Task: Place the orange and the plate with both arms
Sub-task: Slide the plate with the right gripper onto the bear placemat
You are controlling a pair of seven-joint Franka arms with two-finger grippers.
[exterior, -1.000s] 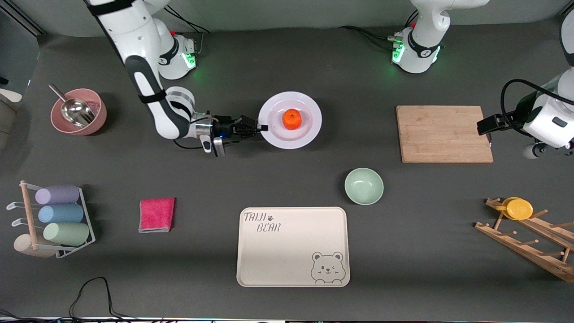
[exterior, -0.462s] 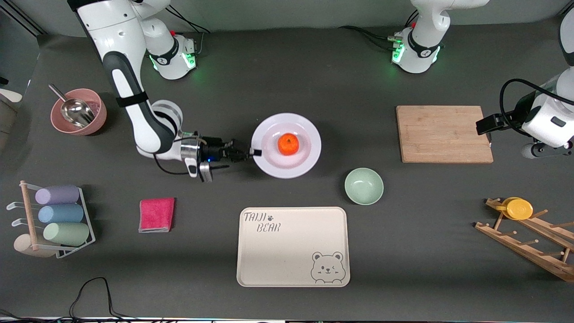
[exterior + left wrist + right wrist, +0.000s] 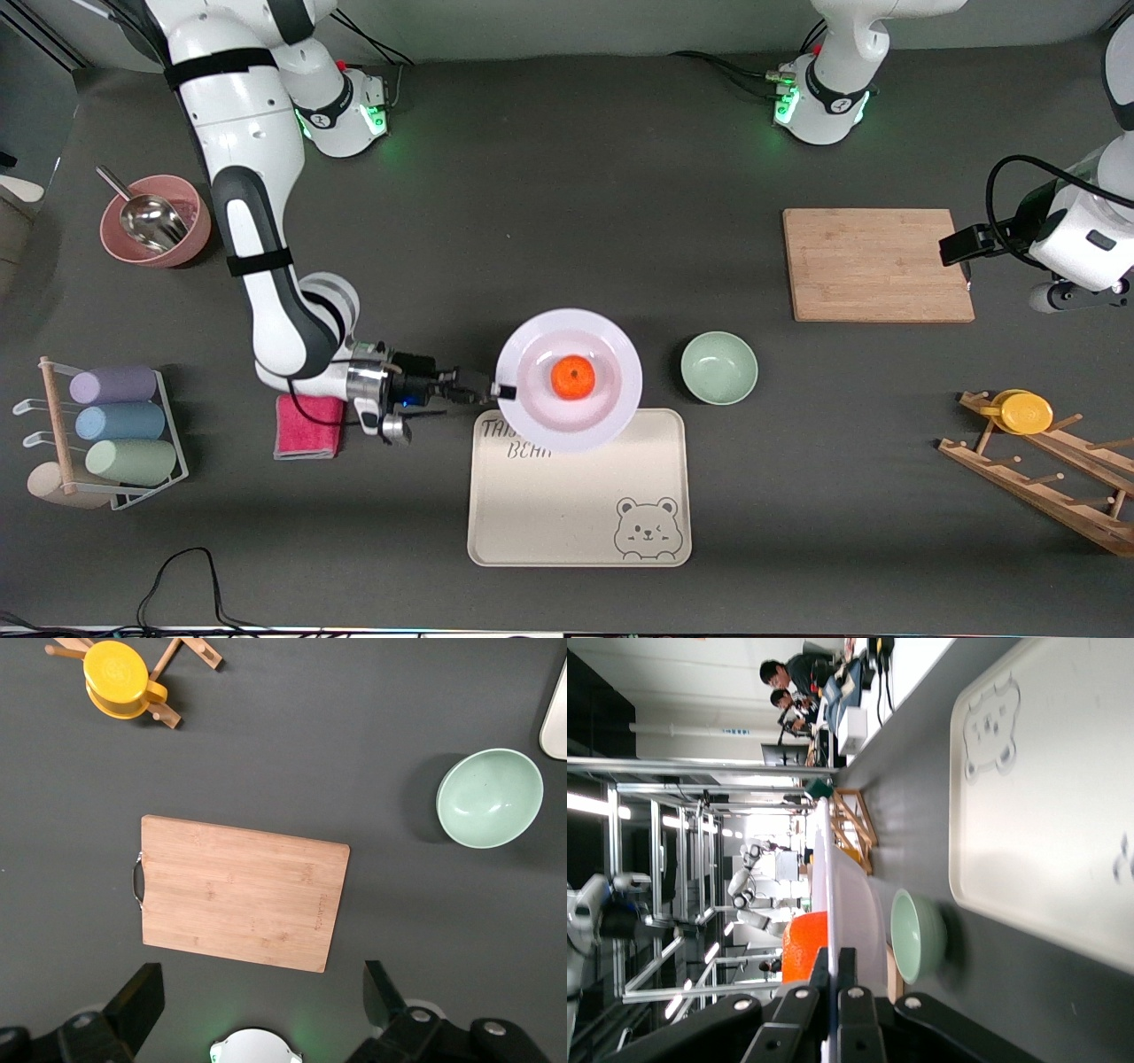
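Note:
The white plate [image 3: 614, 350] carries the orange [image 3: 573, 377] at its middle. My right gripper [image 3: 501, 390] is shut on the plate's rim at the side toward the right arm's end of the table. The plate hangs over the cream bear tray's [image 3: 567, 514] edge farthest from the front camera, covering part of its lettering. The right wrist view shows the plate [image 3: 850, 895] edge-on and level in the right gripper [image 3: 837, 961], the orange [image 3: 804, 943] on it and the tray [image 3: 1045, 815] below. My left gripper [image 3: 263, 983] waits open and empty, high over the cutting board [image 3: 239, 899].
A pale green bowl [image 3: 718, 367] stands beside the plate, toward the left arm's end. A pink cloth [image 3: 308, 430] lies under the right wrist. A pink bowl with a scoop [image 3: 155, 221], a cup rack [image 3: 115, 425] and a wooden rack with a yellow cup [image 3: 1023, 412] line the table's ends.
The right arm has carried the plate with the orange from the table's middle toward the front camera, to over the tray's edge. The left arm has stayed still.

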